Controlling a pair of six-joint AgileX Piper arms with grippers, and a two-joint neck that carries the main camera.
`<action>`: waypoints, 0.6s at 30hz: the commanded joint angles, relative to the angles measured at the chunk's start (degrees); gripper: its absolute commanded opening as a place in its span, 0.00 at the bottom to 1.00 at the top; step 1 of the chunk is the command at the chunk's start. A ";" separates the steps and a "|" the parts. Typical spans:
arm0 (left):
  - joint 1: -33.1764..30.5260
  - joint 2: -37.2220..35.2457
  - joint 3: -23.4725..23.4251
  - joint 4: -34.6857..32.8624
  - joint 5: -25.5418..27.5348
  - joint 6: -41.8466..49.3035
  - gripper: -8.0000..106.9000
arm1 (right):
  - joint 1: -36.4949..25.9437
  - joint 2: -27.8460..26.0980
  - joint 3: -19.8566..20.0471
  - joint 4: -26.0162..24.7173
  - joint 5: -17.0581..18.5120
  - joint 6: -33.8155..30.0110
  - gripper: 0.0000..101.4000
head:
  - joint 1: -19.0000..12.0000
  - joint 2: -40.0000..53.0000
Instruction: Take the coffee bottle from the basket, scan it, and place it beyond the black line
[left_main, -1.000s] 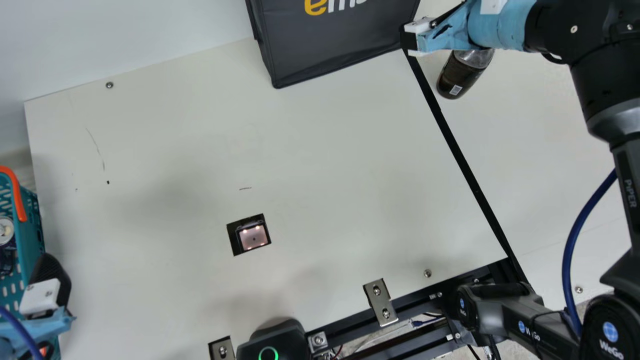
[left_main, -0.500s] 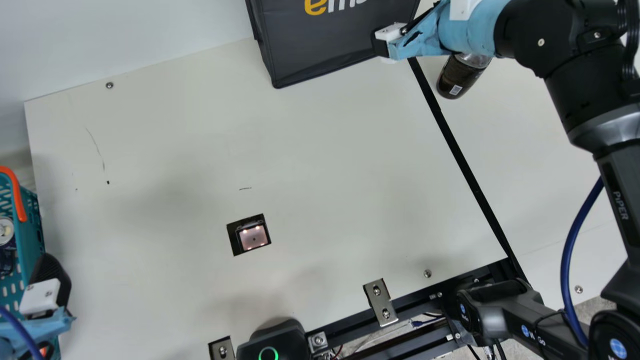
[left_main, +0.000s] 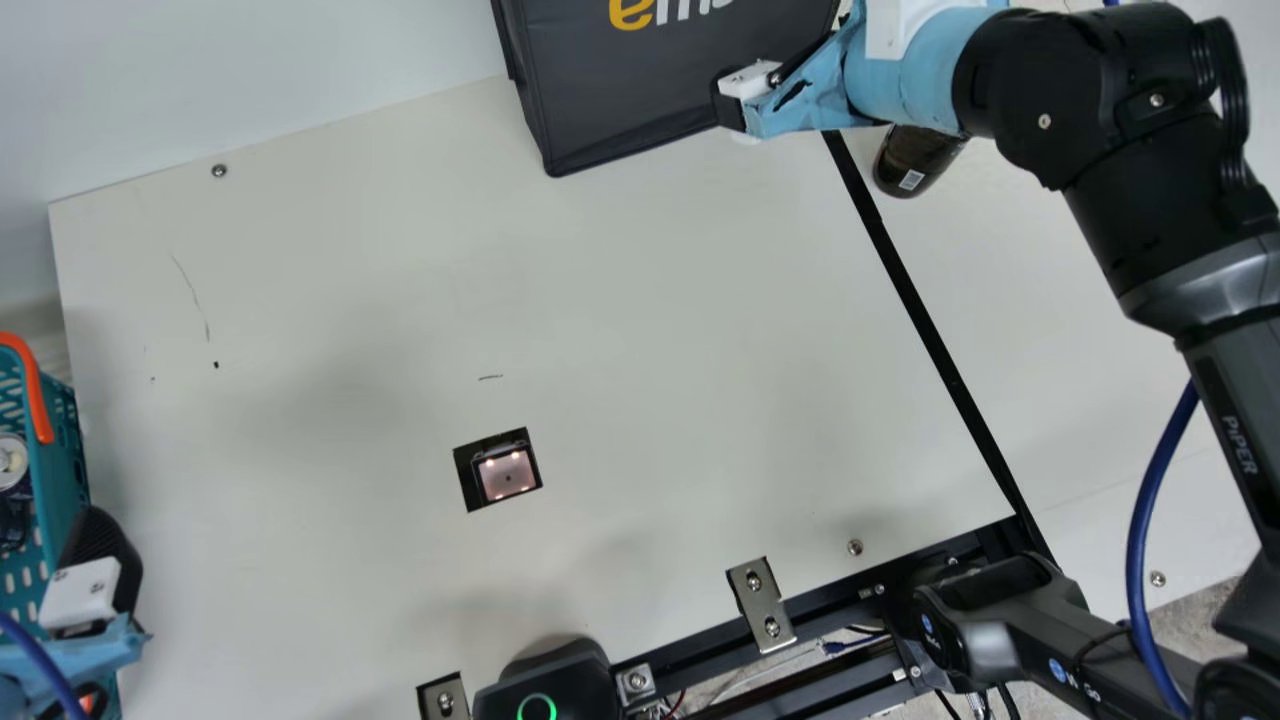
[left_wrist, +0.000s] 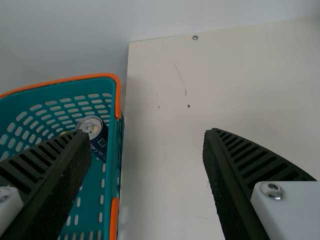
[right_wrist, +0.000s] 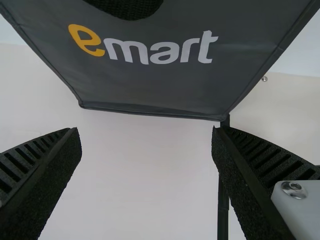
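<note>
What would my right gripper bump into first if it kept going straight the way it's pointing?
Probably the front of the dark gray bag, which looks ahead of the right gripper, though the depth is unclear.

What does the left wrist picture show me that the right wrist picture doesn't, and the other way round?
Left wrist view: a teal basket with an orange rim, and a dark can with a silver top inside it.

Right wrist view: a dark grey bag, with a black line running along the table from near its lower corner.

Both: part of the cream table, a small screw head in its surface, and a pair of black ribbed fingers standing open, the left gripper in one and the right gripper in the other.
</note>
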 joint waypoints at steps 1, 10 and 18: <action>0.00 0.00 0.00 0.00 0.00 0.00 0.85 | 0.23 -0.20 0.19 -0.39 0.06 0.37 0.90 | -1.48 -0.05; -0.72 0.55 -3.01 0.76 2.88 -1.42 0.85 | 0.78 -3.95 1.09 -1.85 2.29 1.93 0.90 | -1.48 3.95; -2.64 2.01 -11.03 2.77 10.57 -5.22 0.85 | 0.64 -11.97 2.31 -3.69 8.11 4.01 0.90 | -1.48 14.64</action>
